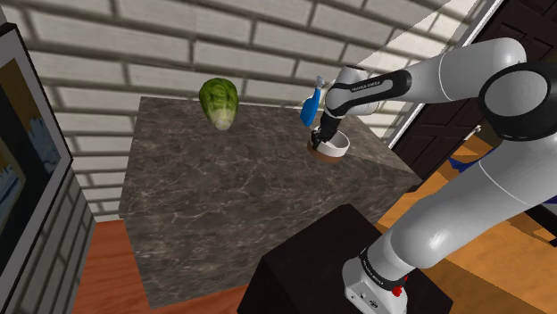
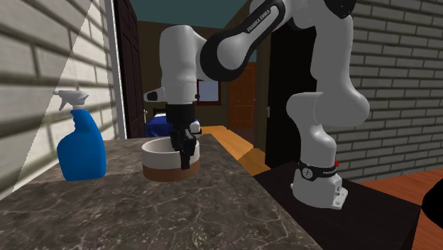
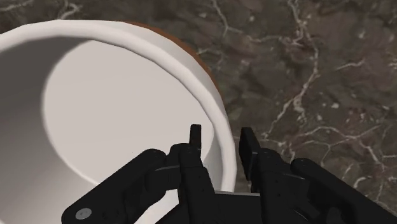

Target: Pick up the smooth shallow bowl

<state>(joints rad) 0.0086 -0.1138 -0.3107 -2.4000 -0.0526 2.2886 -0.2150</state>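
Reaching out from its stand, the white arm pointed its black end effector [image 1: 319, 141] [image 2: 186, 153] [image 3: 219, 130] straight down, fingers slightly apart astride the wall of the white shallow bowl with a brown base [image 1: 335, 147] [image 2: 160, 160] [image 3: 114, 108]. The bowl sat on the dark veined marble tabletop [image 1: 223, 205] [image 2: 142, 213] [image 3: 305, 63], a little right of the shoulder view's centre. A blue spray bottle [image 1: 309, 107] [image 2: 79, 153] stood near it, and a green cabbage [image 1: 218, 101] lay well apart to that view's left.

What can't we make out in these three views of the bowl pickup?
Shoulder view: the end effector covers much of the bowl, so its inside is hidden.
Second exterior view: the bowl's own wall hides its inside; the end effector blocks part of that wall.
Wrist view: the bowl runs off the picture's edge; its brown base is mostly under the rim.
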